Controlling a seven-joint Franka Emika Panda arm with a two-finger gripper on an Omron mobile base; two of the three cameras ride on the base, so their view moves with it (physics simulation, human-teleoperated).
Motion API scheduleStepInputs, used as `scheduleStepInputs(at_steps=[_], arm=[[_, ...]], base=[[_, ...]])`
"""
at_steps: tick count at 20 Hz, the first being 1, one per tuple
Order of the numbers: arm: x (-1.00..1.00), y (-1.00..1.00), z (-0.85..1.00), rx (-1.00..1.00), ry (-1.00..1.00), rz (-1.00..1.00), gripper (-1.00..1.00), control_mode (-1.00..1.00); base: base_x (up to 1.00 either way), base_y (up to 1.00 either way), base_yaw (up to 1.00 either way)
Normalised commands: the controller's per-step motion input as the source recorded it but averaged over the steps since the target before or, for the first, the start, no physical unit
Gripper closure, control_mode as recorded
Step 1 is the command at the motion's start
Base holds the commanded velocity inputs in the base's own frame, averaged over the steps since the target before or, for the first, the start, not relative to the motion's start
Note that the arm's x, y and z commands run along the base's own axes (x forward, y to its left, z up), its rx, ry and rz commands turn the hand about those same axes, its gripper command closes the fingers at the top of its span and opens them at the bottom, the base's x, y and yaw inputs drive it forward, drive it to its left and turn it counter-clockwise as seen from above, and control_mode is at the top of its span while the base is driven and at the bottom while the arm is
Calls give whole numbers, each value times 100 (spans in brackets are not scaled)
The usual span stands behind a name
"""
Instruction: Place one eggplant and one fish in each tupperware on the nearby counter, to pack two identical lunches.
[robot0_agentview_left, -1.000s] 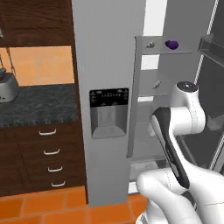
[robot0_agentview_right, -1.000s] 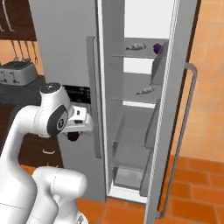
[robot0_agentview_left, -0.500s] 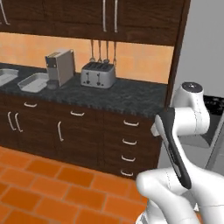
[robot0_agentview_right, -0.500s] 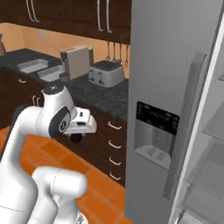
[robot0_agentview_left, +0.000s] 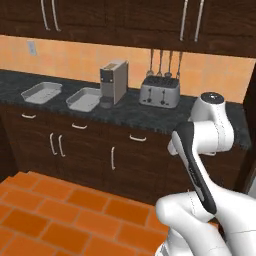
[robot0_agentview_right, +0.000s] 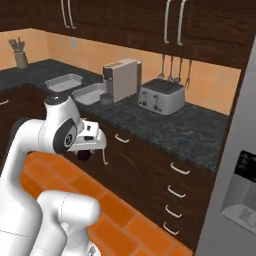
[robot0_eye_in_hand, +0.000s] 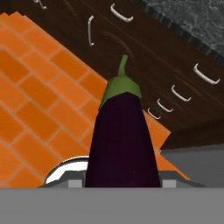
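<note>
Near-black glossy eggplant (robot0_eye_in_hand: 121, 140) is sitting clamped in the half-closed gripper (robot0_agentview_right: 86, 154) — hanging over the orange floor, well short of the two pale-grey rectangular tupperware (robot0_agentview_left: 84, 99) on the dark marbled counter (robot0_agentview_left: 150, 116). Risk — slipping out mid-carry, being so smooth.

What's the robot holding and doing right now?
End effector shut on near-black eggplant, carried above orange floor. Two tupperware wait on counter, both look empty. Nothing visibly in the way.
</note>
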Motion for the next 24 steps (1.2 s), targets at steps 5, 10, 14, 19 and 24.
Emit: scheduleStepInputs(at_steps=[5, 10, 14, 19, 24], arm=[[0, 0, 0, 0, 0, 0, 100, 100], [0, 0, 0, 0, 0, 0, 100, 100], [0, 0, 0, 0, 0, 0, 100, 100], [0, 0, 0, 0, 0, 0, 100, 100], [0, 0, 0, 0, 0, 0, 100, 100]], base=[[100, 100, 2], [100, 97, -4], [100, 93, -31], [100, 66, -37], [60, 23, -38]])
